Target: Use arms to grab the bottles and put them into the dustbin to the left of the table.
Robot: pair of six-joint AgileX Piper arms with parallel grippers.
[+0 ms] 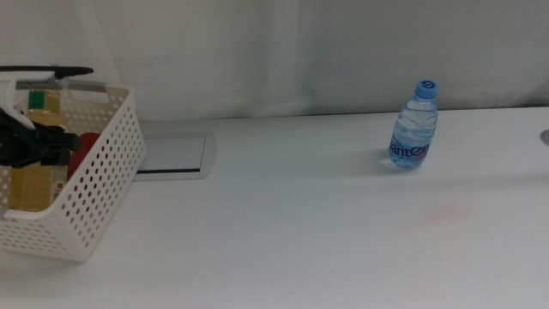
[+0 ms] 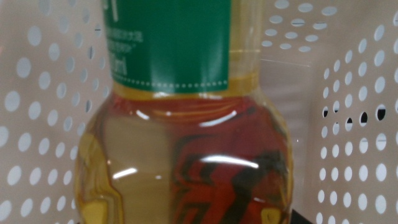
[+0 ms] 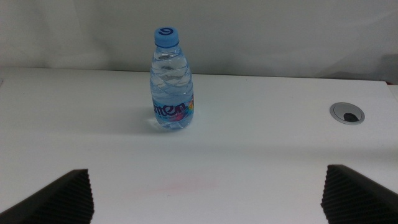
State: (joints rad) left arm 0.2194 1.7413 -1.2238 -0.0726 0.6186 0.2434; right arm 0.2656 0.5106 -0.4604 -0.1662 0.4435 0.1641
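Middle view, going left to right: my left gripper (image 1: pixel 39 144) sits down inside the dustbin (image 1: pixel 103 184) at about 9 o'clock on the table (image 1: pixel 283 232), right against the yellow-liquid bottle (image 1: pixel 36 176). Its jaws are clamped on the bottle. The red can (image 1: pixel 83 176) shows through the perforated side just beside that bottle. To the right of the dustbin, a flat grey hatch (image 1: pixel 176 154) is set into the tabletop.

My left wrist cam is filled by the yellow bottle, with a green label (image 2: pixel 168 43) whose print is too blurred to read, and the can's red glowing through the liquid.

Over at 2 o'clock the water bottle (image 1: pixel 414 129) stands upright by itself, blue cap, label reading something like "men". My right gripper (image 3: pixel 205 193) hangs back with jaws wide apart, facing it, well clear. A round grey grommet (image 3: pixel 347 112) sits off to the bottle's side.
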